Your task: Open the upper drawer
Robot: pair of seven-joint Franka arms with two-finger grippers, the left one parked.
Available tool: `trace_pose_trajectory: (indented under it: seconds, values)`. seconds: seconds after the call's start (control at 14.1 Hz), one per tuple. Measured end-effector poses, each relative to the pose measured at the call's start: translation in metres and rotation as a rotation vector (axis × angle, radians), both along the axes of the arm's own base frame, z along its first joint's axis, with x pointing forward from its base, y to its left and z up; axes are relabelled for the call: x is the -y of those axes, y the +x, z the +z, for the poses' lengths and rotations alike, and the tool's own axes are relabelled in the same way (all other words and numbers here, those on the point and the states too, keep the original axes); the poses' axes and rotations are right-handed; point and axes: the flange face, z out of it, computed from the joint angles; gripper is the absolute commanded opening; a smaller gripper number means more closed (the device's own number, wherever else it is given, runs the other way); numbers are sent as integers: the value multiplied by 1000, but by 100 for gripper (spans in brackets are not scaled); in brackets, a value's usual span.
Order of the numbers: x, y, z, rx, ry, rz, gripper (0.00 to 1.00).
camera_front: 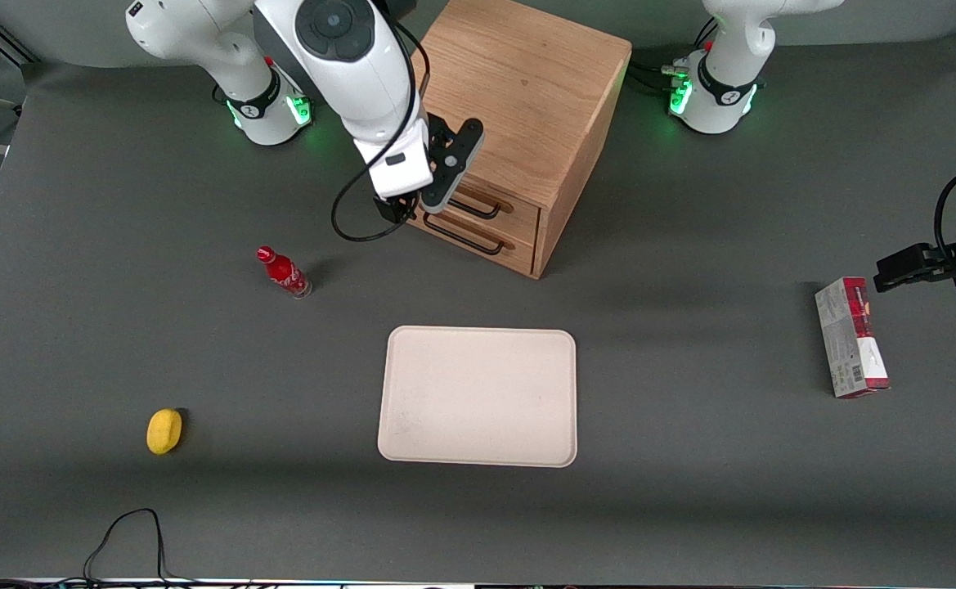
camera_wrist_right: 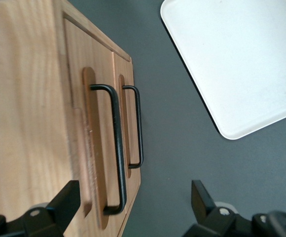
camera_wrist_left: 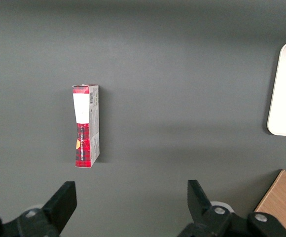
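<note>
Nearest lay a lemon (camera_front: 164, 431) and tray (camera_front: 478, 397); the gripper (camera_wrist_right: 133, 210), fingers apart, hovered at the shut upper drawer (camera_wrist_right: 86, 148).

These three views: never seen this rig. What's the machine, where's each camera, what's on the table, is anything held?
Two white robot arms are bolted to a grey table. One picture looks down from the front; the other two come from cameras on each arm's wrist. The working arm's hand is open, holds nothing, and hovers in front of the upper drawer of an oak cabinet, close to its black handle. The drawer looks shut. On the table nearer the front camera are a cream tray, a red bottle, a yellow object, and, toward the parked arm's end, a red and white box.
</note>
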Motion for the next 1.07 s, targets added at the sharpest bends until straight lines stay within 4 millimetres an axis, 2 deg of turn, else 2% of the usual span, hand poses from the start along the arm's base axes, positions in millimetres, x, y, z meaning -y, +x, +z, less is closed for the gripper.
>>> trace_pose_trajectory:
  seconds: [0.43,0.78,1.07]
  values:
    - [-9,-11,-51,14,6,12,100]
    - [-6,-11,-66,28,10,8,100]
    - [-5,-9,-68,42,15,5,100]
